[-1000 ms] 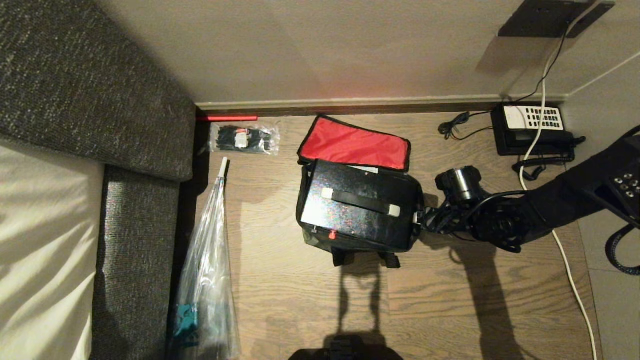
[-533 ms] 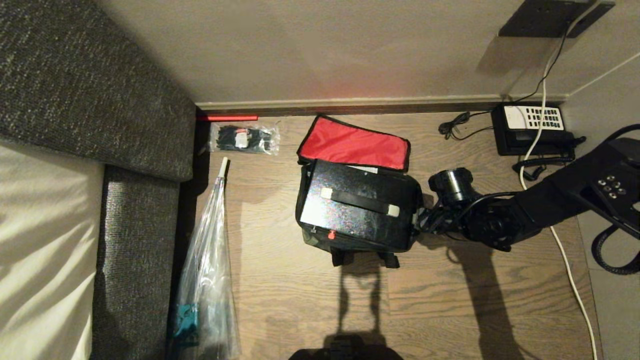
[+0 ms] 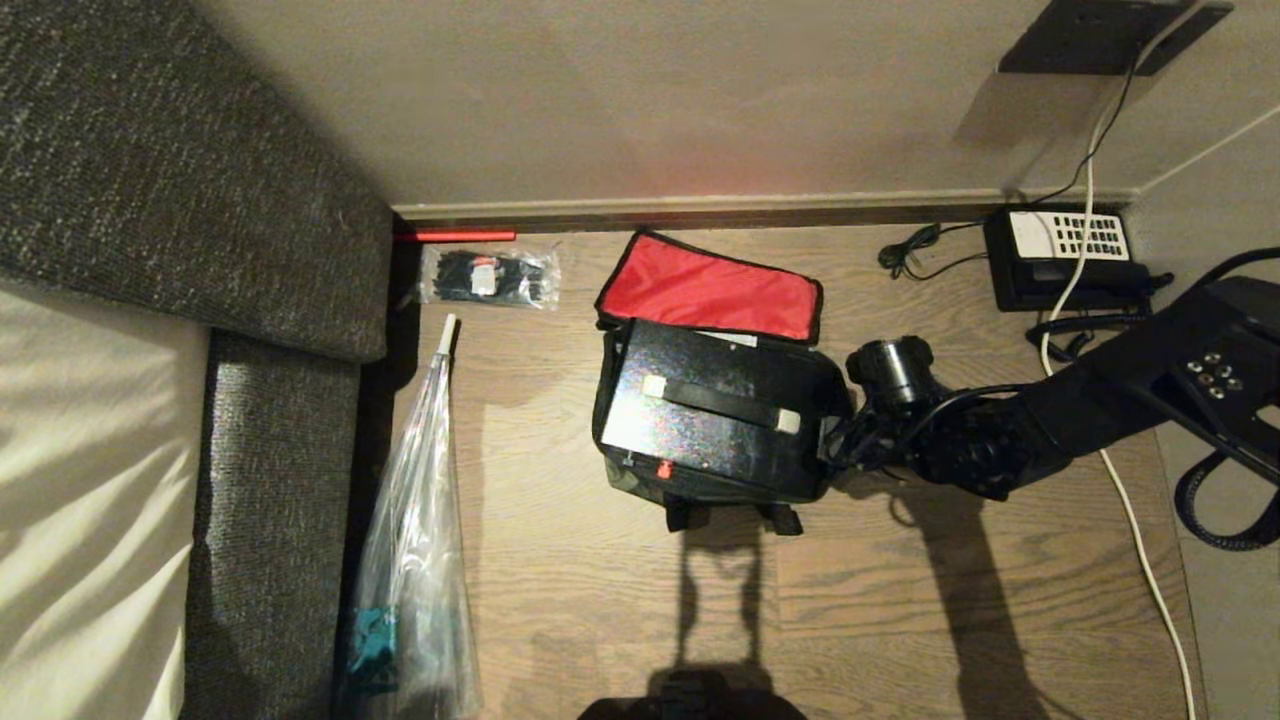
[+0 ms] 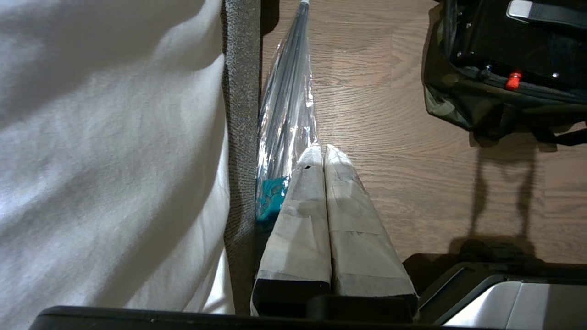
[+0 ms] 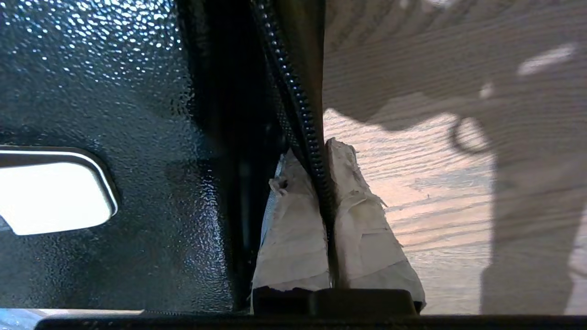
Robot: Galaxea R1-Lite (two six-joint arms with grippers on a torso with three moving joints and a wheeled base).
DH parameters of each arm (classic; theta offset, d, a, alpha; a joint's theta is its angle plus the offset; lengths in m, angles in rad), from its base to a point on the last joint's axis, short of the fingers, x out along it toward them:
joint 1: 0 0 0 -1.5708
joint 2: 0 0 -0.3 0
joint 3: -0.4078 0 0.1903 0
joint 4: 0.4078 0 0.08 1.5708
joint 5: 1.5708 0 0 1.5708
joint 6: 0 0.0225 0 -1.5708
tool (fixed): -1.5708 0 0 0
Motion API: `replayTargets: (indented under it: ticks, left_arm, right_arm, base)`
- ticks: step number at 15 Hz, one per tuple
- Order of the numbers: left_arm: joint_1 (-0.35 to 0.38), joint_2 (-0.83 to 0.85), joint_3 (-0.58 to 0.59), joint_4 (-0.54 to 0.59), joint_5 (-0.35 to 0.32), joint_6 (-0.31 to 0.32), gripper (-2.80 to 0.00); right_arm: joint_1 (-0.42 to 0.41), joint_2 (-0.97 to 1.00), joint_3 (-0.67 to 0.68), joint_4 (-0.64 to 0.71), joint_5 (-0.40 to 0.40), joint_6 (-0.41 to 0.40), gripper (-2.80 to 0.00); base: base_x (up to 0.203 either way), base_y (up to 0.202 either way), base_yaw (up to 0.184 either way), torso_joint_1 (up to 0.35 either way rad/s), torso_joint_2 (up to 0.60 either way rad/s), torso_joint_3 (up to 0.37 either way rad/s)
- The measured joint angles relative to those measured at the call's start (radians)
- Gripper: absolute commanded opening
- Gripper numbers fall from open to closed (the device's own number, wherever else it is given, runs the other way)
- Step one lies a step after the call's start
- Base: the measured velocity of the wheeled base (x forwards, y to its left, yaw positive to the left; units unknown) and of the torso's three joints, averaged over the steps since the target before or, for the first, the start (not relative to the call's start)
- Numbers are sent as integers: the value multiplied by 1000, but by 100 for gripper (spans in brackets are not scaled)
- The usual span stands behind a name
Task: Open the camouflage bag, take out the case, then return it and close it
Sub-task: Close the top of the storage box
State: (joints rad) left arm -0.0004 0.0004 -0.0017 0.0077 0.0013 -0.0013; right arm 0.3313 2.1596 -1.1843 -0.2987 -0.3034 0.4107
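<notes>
— Wooden floor (image 3: 620, 600) ran from the wall to the near edge in the head view, with a grey sofa (image 3: 180, 200) on the left. Where was the camouflage bag (image 3: 625, 485)?

— Mid-floor, its red-lined lid (image 3: 710, 288) thrown open toward the wall. The case (image 3: 715, 410) sat inside it, handle up, red latch on the near side. A black telephone (image 3: 1065, 260) stood far right, a clear plastic bag (image 3: 415, 560) lay along the sofa.

— And the arms?

— The right claw (image 3: 832, 450) was at the bag's right end. In the left wrist view the left claw (image 4: 323, 158) hung clenched and empty over the floor beside the plastic bag. In the right wrist view the right claw (image 5: 316, 165) was clenched on the bag's zippered rim (image 5: 298, 105), one finger (image 5: 293, 229) inside next to the case, the other outside.
</notes>
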Motion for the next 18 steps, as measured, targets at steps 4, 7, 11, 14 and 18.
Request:
replayTargets:
  ticks: [4,7,11,14,18]
  left_arm:
    - [0,0,0,0,0,0,-280]
    - [0,0,0,0,0,0,-280]
    - [0,0,0,0,0,0,-280]
    - [0,0,0,0,0,0,-280]
    - [0,0,0,0,0,0,-280]
  right_arm:
    - [1,-63,20,2,-3,-46,-280]
    - [14,-135,66,6,-5,-73,-280]
    - [36,-217,97,8,0,-88,-280]
    - [39,-229,125,17,7,-108,-280]
    - [37,-187,104,6,5,-118,-280]
  base:
    - [0,0,0,0,0,0]
    - [0,0,0,0,0,0]
    - [0,0,0,0,0,0]
    - [0,0,0,0,0,0]
    - [0,0,0,0,0,0]
